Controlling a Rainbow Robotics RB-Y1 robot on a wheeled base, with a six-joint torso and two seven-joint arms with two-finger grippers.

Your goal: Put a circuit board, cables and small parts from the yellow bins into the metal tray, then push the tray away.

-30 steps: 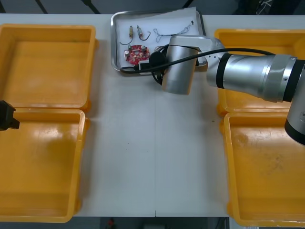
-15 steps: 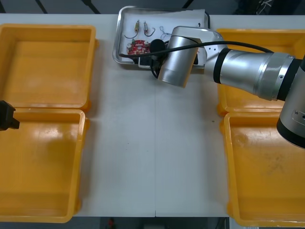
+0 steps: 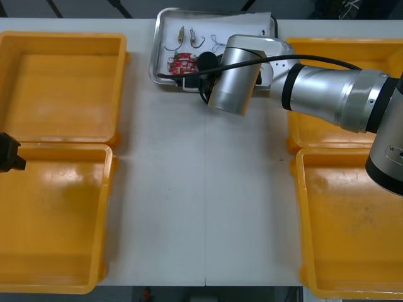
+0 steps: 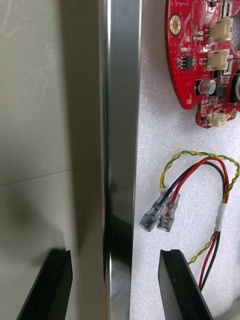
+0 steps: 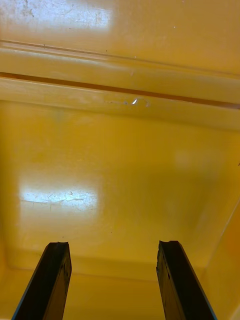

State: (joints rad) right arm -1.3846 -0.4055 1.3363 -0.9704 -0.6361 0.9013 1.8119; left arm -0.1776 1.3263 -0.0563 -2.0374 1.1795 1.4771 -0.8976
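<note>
Metal tray (image 3: 155,58): I see it at the far edge of the table (image 3: 201,189), between the two far yellow bins (image 3: 63,88), white inside with a shiny rim (image 4: 120,125). Contents, as I read them: one round red circuit board (image 3: 182,63) near the tray's near rim; one red and yellow cable (image 4: 200,165) just beside the board (image 4: 202,60), its two clear-sleeved ends lying side by side; two small metal parts (image 3: 182,34) toward the far side; one thin cable (image 3: 218,43) beside them. Right gripper (image 4: 115,257): at the tray's near rim, fingers spread apart and holding nothing, one finger (image 4: 55,280) outside over the table, the other (image 4: 177,280) inside over the white lining, the rim between them. Left gripper (image 5: 114,247): parked at the table's left edge, fingers likewise apart and gripping nothing, over the bare floor of a left-hand bin (image 5: 120,150); I cannot tell which of the two.
</note>
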